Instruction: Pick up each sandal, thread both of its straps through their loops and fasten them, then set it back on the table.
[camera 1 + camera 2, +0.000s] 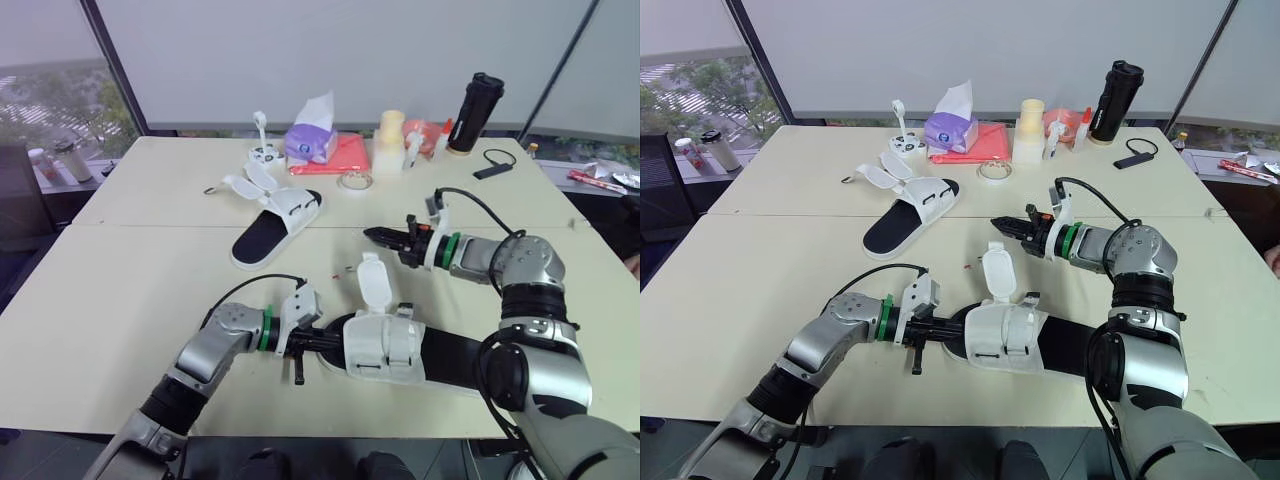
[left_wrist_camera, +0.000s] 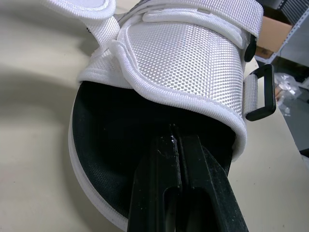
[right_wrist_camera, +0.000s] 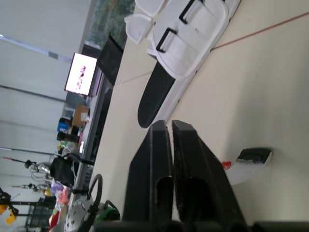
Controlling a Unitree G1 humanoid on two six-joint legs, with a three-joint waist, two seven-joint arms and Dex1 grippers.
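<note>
The near sandal [image 1: 385, 345], white woven upper on a black sole, lies flat at the table's front edge. One strap [image 1: 372, 283] stands up unthreaded; a black loop [image 2: 263, 92] hangs free at its side. My left gripper [image 1: 328, 343] is shut, its fingers [image 2: 193, 164] pushed into the toe opening and resting on the black footbed. My right gripper [image 1: 375, 236] is shut and holds nothing, hovering over the table beyond that sandal. The second sandal [image 1: 272, 226] lies further back to the left with its straps [image 1: 240, 184] spread open.
Along the table's far side stand a purple tissue pack [image 1: 311, 140] on a red cloth [image 1: 338, 157], a tape roll [image 1: 354, 181], a cream cup [image 1: 391, 135], a black bottle [image 1: 478, 112] and a black cable [image 1: 492, 168]. A white device [image 1: 263, 150] sits near the far sandal.
</note>
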